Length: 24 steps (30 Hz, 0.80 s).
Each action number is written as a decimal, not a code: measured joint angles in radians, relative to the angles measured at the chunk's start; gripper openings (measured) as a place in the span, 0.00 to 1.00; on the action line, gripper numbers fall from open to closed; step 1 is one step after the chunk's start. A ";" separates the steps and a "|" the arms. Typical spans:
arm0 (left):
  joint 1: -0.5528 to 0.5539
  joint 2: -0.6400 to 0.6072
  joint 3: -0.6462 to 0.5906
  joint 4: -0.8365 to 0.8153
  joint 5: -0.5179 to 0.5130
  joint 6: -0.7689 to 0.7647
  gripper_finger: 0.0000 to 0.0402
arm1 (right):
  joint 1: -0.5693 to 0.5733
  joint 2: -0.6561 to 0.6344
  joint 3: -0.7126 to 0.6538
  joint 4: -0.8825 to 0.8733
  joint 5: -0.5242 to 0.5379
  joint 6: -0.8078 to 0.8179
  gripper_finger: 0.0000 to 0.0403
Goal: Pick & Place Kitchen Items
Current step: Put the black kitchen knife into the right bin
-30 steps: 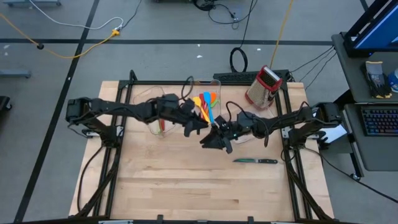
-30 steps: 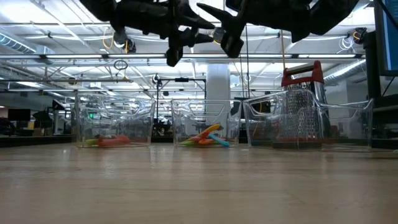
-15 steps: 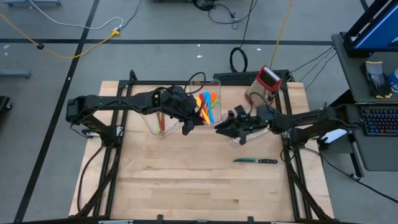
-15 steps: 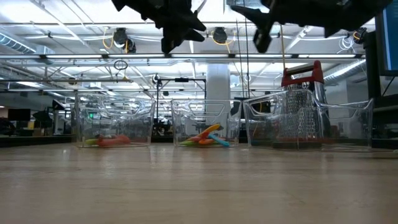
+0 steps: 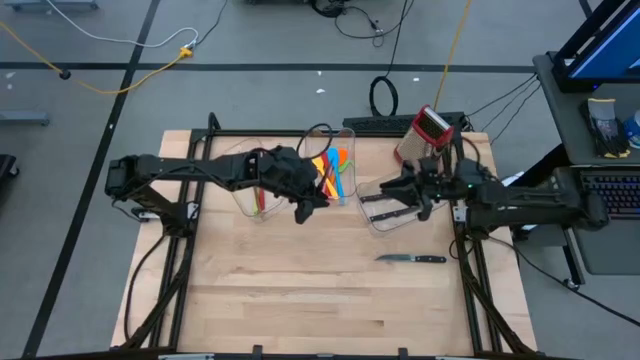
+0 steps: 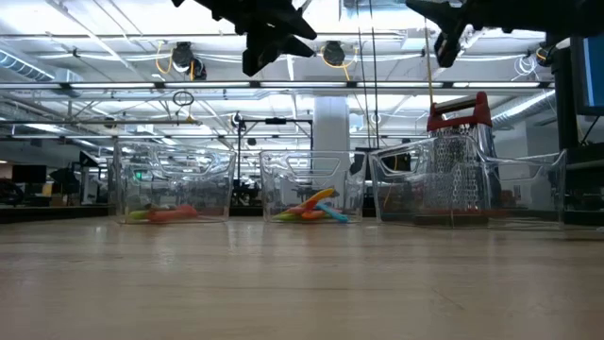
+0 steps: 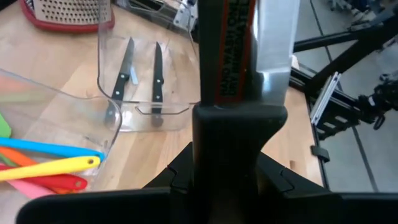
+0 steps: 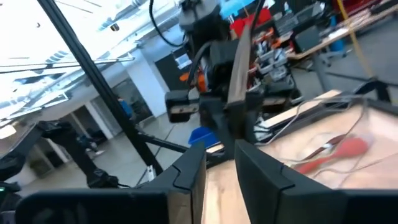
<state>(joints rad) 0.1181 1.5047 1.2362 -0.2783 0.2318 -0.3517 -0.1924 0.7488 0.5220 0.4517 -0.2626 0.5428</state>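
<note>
My left gripper [image 5: 303, 200] hangs above the near edge of the middle clear bin [image 5: 347, 140]. It is shut on a knife [image 7: 273, 56] with a steel blade and a black-and-red label. My right gripper [image 5: 388, 190] hovers high over the right bin [image 5: 372, 218]; its fingers stand a little apart with nothing between them. Two black-handled knives [image 7: 127, 71] lie flat in that bin. Orange, blue, yellow and pink utensils [image 5: 333, 168] lie in the middle bin. Another black-handled knife [image 5: 411, 258] lies flat on the table near the right edge. My left gripper pinches the knife's black end [image 7: 239, 134], right below the blade, between its two fingers. The blade sticks out forward past the fingertips, along the way they point. The knife is lifted clear of the table and the bins.
A left clear bin [image 5: 243, 205] holds a red and a green utensil. The red-topped metal box grater [image 5: 425, 140] stands at the far right. Bare wood spreads across the table's near half [image 5: 300, 300].
My right gripper has drawn away from my left gripper, going toward the table's right edge and up a little, to above the right bin. My left gripper has shifted slightly by the middle bin and tipped, keeping the knife.
</note>
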 joint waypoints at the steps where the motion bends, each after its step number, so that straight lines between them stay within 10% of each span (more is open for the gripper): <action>1: -0.010 0.000 0.000 0.000 -0.015 -0.009 0.21 | -0.008 -0.025 0.000 -0.025 -0.002 -0.010 0.19; 18: -0.076 0.037 0.011 0.249 -0.235 -0.186 0.21 | -0.043 -0.174 0.000 -0.142 -0.003 -0.126 0.15; 24: -0.112 0.223 0.230 0.120 -0.230 -0.088 0.21 | -0.041 -0.114 0.000 -0.124 -0.003 -0.126 0.16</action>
<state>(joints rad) 0.0062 1.7278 1.4666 -0.1586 0.0020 -0.4398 -0.2337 0.6347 0.5220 0.3274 -0.2657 0.4173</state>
